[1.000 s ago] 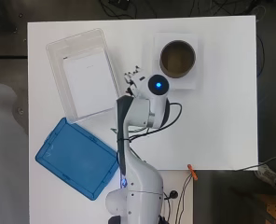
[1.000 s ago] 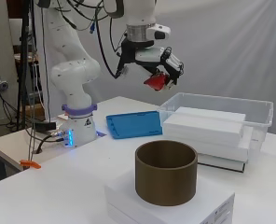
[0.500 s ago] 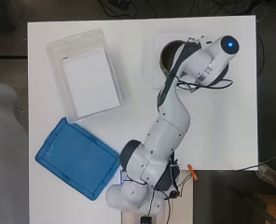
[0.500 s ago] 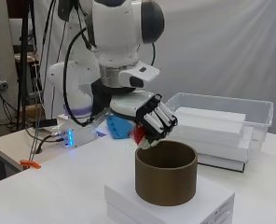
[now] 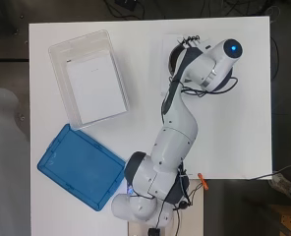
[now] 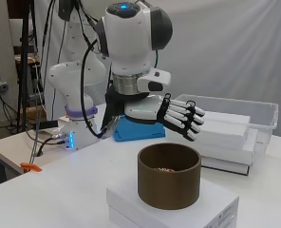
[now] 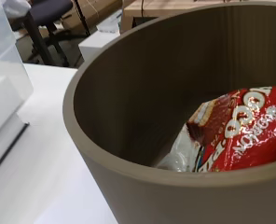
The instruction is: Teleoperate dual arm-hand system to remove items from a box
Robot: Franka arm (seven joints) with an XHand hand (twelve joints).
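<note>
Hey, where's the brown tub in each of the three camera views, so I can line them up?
Overhead: brown tub at upper right, mostly hidden under the arm; only a dark arc of rim shows.
Side: tub at lower centre, on a white box, just below the hand.
Wrist: tub fills the frame, a red packet inside.
Shared landmark: the clear bin beside it.

Robotics lab: white table (image 5: 234, 123), white backdrop curtain (image 6: 235, 47), loose cables (image 6: 31, 142), office chair (image 7: 49, 14) behind.
</note>
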